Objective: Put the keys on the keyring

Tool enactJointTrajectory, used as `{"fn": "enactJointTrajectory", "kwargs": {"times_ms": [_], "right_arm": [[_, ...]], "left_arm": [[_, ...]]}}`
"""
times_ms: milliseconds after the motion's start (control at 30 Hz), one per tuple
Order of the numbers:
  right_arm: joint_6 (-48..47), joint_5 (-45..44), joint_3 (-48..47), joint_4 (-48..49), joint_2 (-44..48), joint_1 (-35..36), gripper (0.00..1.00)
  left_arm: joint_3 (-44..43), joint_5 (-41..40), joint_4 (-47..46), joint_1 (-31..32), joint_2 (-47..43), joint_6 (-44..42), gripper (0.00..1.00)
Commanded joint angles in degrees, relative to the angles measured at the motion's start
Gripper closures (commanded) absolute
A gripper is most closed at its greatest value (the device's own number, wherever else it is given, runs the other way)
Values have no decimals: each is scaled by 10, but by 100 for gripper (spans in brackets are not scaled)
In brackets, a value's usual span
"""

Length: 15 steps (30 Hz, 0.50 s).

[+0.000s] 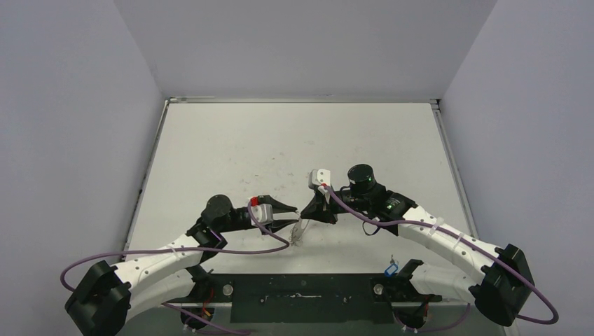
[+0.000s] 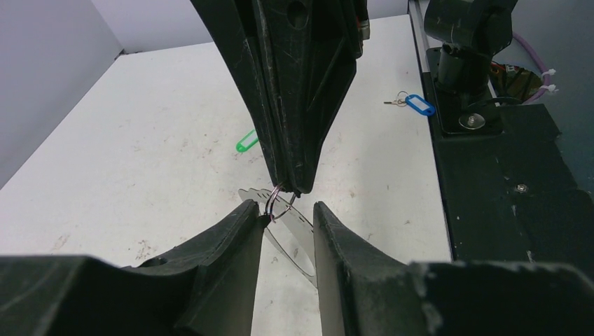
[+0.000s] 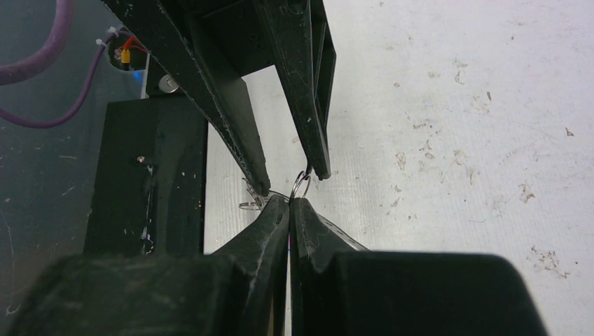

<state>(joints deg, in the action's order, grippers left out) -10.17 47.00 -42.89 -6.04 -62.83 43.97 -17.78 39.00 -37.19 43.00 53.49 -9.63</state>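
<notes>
The keyring [image 2: 299, 220], a thin pale loop, hangs where my two grippers meet [image 1: 300, 232]. My left gripper [image 2: 288, 213] has its jaws part-way apart, still closing on the loop between them. A small wire ring on the keyring touches its left fingertip [image 2: 260, 213]. My right gripper [image 3: 288, 201] is shut on the keyring's top, and the small wire ring [image 3: 301, 185] pokes out past its tips. The green key [image 2: 246, 142] lies on the table, half hidden behind the right gripper. The blue key [image 2: 419, 105] lies by the right arm's base [image 1: 391, 268].
A black base plate [image 1: 301, 297] runs along the near table edge between the arm mounts. Purple cables [image 1: 210, 249] loop off both arms. Grey walls close the white table [image 1: 294, 140] on three sides.
</notes>
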Motion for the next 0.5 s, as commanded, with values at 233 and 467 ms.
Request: {"fn": "enactJointTrajectory", "kwargs": {"times_ms": [233, 467], "right_arm": [[-3, 34, -2, 46, 14, 6, 100], [-8, 34, -2, 39, 17, 6, 100]], "left_arm": [[-30, -11, -37, 4, 17, -25, 77], [-34, -7, -50, 4, 29, -28, 90]]}}
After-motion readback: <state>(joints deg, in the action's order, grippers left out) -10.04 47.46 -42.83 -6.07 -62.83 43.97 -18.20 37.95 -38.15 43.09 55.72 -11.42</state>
